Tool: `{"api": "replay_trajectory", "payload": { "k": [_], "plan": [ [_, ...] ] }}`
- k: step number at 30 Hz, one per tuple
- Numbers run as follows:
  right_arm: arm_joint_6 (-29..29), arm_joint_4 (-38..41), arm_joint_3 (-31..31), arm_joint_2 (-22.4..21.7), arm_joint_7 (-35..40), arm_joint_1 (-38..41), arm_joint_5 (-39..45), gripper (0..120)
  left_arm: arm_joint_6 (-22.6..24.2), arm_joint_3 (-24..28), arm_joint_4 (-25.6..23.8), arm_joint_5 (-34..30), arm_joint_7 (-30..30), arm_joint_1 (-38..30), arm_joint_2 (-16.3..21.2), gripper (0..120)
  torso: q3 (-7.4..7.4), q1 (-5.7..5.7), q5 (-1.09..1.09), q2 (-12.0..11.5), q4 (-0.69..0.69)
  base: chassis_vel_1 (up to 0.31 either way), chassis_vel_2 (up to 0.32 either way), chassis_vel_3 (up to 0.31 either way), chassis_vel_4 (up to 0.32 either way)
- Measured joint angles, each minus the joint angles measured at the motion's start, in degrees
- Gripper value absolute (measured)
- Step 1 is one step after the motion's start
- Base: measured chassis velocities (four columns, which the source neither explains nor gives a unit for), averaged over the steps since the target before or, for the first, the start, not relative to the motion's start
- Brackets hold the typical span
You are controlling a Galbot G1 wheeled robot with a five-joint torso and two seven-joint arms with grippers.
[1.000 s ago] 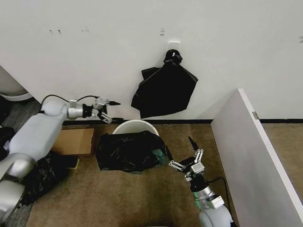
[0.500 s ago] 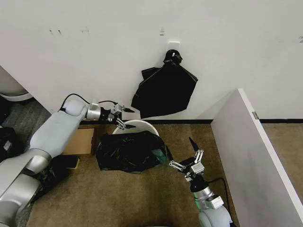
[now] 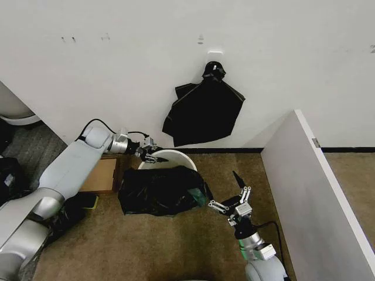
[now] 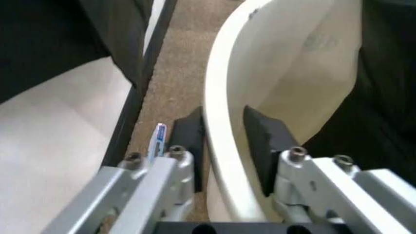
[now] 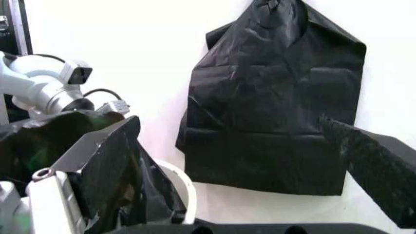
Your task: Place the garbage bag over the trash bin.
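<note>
**Left claw reached the bin rim**

We swung our left claw in until its closing fingers straddled the trash bin rim. The garbage bag covered only its near side. Our right claw waited, open.

Garbage bag: thin glossy crinkled black plastic; trash bin: smooth cream plastic; left claw: bare metal, matt black pads
</note>
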Motion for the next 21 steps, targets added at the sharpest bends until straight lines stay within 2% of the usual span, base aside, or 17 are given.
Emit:
{"api": "replay_trajectory", "payload": {
  "k": [2, 5, 9, 12, 15, 16, 20, 21],
  "plan": [
    [0.0, 0.0, 0.0, 0.0, 0.0, -0.1, -0.1, 100, 0.6, 0.0, -0.6, -0.2, -1.2, 0.7, 0.6, 12, 0.00, 0.00, 0.00, 0.0, 0.01, 0.000, 0.000, 0.000, 0.000],
    [0.0, 0.1, 0.0, 0.0, 0.0, -0.1, -0.1, 100, 1.3, -0.2, -1.2, -0.6, -2.8, 1.4, 1.2, 7, 0.00, 0.00, 0.00, 0.0, 0.00, 0.000, 0.000, 0.000, 0.000],
    [0.1, 0.2, 0.1, -0.1, 0.1, -0.2, -0.1, 100, 3.2, -1.0, -2.9, -3.7, -6.4, 3.5, 2.7, 7, 0.00, 0.00, 0.02, 0.0, 0.01, 0.000, 0.000, 0.000, 0.000],
    [0.1, 0.2, 0.0, -0.2, 0.1, 0.0, -0.1, 100, 7.1, -3.7, -7.4, -13.0, -13.2, 8.2, 5.0, 6, 0.00, 0.00, -0.05, 0.0, 0.02, 0.000, 0.000, 0.000, 0.000],
    [0.1, 0.0, -0.2, -0.3, 0.1, 0.3, -0.2, 100, 11.0, -5.7, -13.3, -22.5, -20.4, 13.9, 7.6, 5, 0.00, 0.00, 0.01, 0.0, 0.01, 0.000, 0.000, 0.000, 0.000],
    [0.1, 0.0, -0.2, -0.3, 0.1, 0.3, -0.2, 100, 11.0, -5.7, -13.3, -22.5, -20.4, 13.9, 7.6, 5, 0.00, 0.00, 0.01, 0.0, 0.01, 0.000, 0.000, 0.000, 0.000],
    [-0.1, -0.7, -0.7, -0.3, 0.1, 0.9, -0.5, 100, 15.6, -8.5, -21.8, -33.4, -30.5, 21.8, 10.3, 5, 0.00, 0.00, -0.01, 0.0, 0.04, 0.000, 0.000, 0.000, 0.000],
    [-0.1, -0.7, -0.8, -0.3, 0.1, 0.9, -0.5, 100, 16.0, -8.8, -22.6, -34.3, -31.6, 22.4, 10.5, 5, 0.00, 0.00, 0.00, 0.0, 0.04, 0.000, 0.000, 0.000, 0.000]
  ]
}}
